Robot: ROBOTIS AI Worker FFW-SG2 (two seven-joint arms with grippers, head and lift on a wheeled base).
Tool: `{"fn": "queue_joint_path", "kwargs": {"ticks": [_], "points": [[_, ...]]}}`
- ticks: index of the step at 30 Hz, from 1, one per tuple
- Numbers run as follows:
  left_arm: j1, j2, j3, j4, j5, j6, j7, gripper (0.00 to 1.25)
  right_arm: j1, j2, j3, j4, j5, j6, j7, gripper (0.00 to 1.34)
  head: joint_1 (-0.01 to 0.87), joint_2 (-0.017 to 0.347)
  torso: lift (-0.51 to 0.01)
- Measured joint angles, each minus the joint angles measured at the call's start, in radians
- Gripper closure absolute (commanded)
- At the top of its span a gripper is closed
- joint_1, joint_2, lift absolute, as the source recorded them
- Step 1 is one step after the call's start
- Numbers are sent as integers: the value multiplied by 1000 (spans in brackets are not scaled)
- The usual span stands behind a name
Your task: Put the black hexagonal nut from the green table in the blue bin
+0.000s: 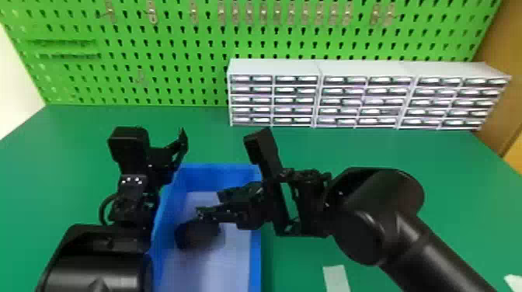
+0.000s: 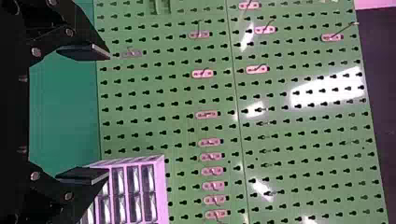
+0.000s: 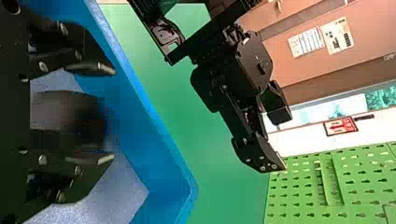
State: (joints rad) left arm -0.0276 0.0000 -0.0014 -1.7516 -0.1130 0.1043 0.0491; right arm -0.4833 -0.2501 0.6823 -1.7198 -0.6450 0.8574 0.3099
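While the right gripper (image 1: 210, 204) is held over the blue bin (image 1: 255, 268), reaching in from its three o'clock side, its fingers are spread about halfway. The black hexagonal nut (image 1: 198, 235) is seen as a dark blur near the fingertips, toward seven o'clock from them, within the bin's walls; whether the floor is touched cannot be told. The left gripper (image 1: 171, 153), parted wider, is held by the bin's eleven o'clock corner.
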Motion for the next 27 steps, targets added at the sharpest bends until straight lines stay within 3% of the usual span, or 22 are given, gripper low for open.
{"fn": "queue_joint_path", "kwargs": {"ticks": [10,27], "points": [[0,0,-2,1,-2,0,0,372,12,0,-35,0,8,5,6,110,657,57,-95],[6,0,-4,3,-2,0,0,372,43,21,-195,-14,105,14,52,110,657,57,-95]]}}
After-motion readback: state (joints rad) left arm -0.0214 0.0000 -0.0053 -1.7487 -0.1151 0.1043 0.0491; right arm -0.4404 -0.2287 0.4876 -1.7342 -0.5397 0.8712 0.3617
